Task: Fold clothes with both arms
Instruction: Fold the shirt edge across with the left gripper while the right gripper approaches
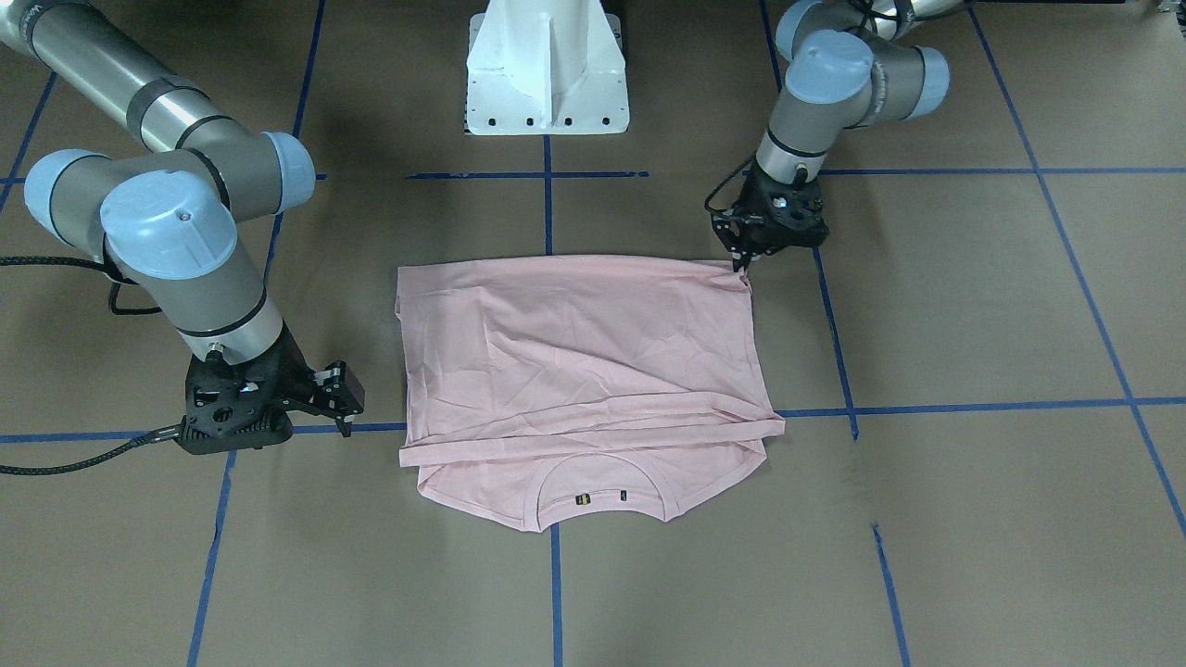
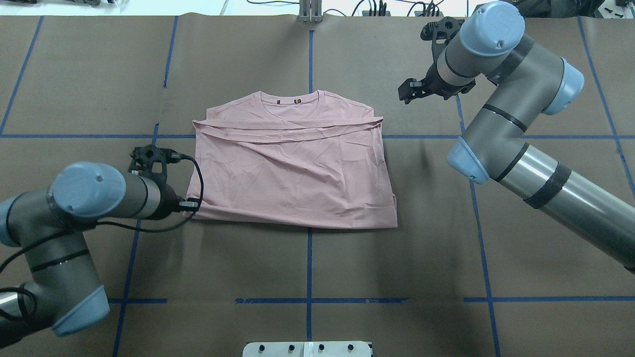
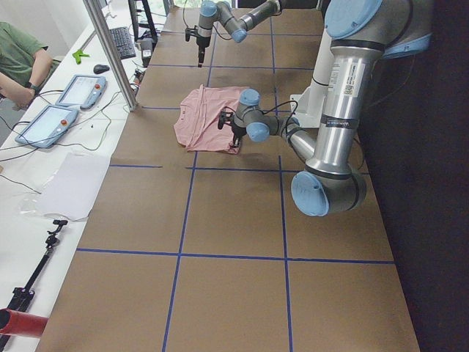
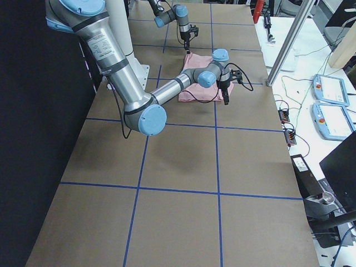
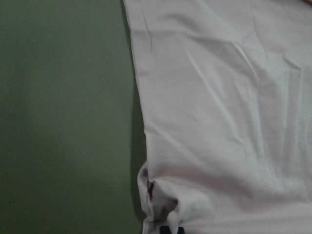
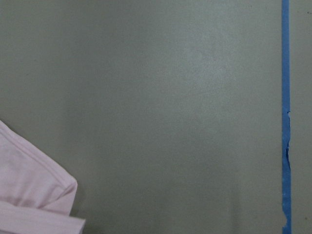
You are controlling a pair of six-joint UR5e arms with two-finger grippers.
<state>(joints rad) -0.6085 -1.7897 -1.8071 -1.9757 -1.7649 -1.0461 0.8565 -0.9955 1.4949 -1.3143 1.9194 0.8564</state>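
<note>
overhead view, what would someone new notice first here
The pink T-shirt lies plain side up in the middle of the brown table, with a folded band of cloth across it just below the collar at the far edge. The left gripper pinches the shirt's corner nearest the robot on its left, the cloth bunched at its tips. The right gripper hangs open beside the collar end, clear of the cloth.

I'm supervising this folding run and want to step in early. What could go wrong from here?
1. Only the left gripper seems to pinch the T-shirt, at one hem corner. The right gripper hangs open off the cloth near the collar end. Lifting now could drag the T-shirt askew.
2. The pinch catches just a small bunch of cloth, so it may slip.
3. The folded-in sleeves lie loose and could fall open.
</note>
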